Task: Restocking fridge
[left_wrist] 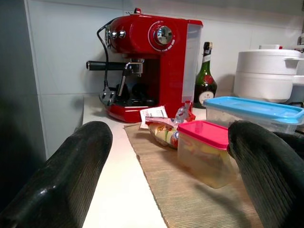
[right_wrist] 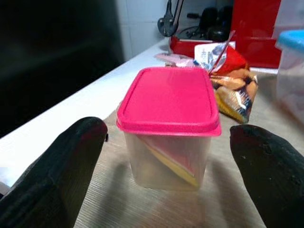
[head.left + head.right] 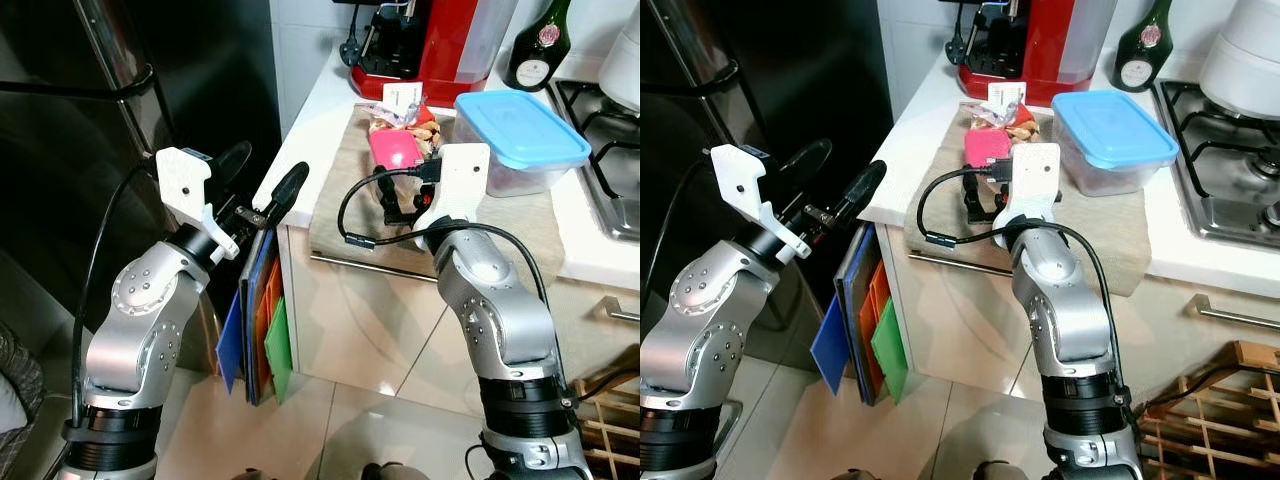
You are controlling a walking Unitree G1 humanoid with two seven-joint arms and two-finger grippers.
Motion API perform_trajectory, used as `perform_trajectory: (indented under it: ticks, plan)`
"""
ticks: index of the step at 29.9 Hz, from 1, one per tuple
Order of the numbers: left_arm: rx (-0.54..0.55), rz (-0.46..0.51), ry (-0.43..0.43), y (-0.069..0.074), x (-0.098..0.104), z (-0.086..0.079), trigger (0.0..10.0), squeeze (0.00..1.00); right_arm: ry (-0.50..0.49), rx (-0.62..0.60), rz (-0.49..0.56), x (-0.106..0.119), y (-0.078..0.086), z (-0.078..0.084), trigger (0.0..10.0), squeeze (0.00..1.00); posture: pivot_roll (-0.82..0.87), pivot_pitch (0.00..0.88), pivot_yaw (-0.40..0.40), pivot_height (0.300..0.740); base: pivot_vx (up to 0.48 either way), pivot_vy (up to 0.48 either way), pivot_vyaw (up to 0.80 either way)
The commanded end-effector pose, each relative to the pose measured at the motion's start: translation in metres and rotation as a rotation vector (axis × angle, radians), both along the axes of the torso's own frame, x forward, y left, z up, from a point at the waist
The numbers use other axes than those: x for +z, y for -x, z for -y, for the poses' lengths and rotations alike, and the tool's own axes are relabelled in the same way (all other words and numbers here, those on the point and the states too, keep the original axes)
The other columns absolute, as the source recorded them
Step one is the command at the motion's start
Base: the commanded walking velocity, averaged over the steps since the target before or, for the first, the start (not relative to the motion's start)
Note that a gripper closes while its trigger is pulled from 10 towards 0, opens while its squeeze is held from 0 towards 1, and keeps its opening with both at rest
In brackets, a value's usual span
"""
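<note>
Right pincer (image 2: 166, 156): over the mat on the table, fingers apart, pointed at the pink-lid tub; in the head views one finger shows to the left of the white wrist mount.
Pink-lid tub (image 2: 168, 126): upright on the mat (image 3: 350, 215), lid on, sitting between the two fingers (image 2: 54, 178) but not touched by either; something pale and yellow shows through the wall (too blurred to name).
Left pincer (image 3: 262, 185): held in the air off the table's left corner, in front of the fridge, fingers apart and holding nothing.
Fridge (image 3: 60, 150): dark, glossy, door closed; only part of it is in frame, with a bar handle crossing the upper left.
Snack bag (image 2: 232, 92): lying just behind the tub, partly covered by it in the head views; its print cannot be read.
Blue-lid box (image 3: 520, 140): on the mat to the right of the tub, near it; contents cannot be made out through the cloudy wall.
Coffee machine (image 1: 152, 66): red, at the back of the table against the tiled wall, cut off at the top in the head views.
Bottle (image 1: 205, 76): dark green, beside the machine (label too small to read).
Hob (image 3: 610, 160): at the table's right edge, cut off by the frame.
Folders (image 3: 260, 325): blue, orange and green sheets standing in the gap between fridge and cabinet.
</note>
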State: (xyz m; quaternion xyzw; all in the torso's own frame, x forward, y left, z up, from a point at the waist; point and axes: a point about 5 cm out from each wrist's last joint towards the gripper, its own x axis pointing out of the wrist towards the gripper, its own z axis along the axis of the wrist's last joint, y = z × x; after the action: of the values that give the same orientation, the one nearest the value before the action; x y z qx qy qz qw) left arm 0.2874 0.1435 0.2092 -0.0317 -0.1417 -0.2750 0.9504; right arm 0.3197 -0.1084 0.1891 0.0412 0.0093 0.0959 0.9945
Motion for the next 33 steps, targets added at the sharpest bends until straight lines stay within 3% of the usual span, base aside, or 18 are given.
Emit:
perform_trajectory:
  ticks: [1,17,33]
  plan:
    - [-0.004,0.003,-0.013,-0.001,0.001,0.001,10.0,0.0,0.007,0.001,0.013,0.001,-0.003,-0.004,10.0,0.0,-0.04,0.021,0.03,0.74,0.0,0.0,0.0]
    - [-0.006,0.003,-0.015,-0.001,0.001,0.0,10.0,0.0,0.019,-0.012,0.005,-0.01,-0.008,-0.01,10.0,0.0,-0.04,0.025,0.035,0.74,0.0,0.0,0.0]
    - [-0.02,-0.006,-0.013,-0.001,0.002,0.004,10.0,0.0,0.012,-0.033,0.023,-0.009,-0.029,-0.015,10.0,0.0,-0.03,0.054,0.043,0.74,0.0,0.0,0.0]
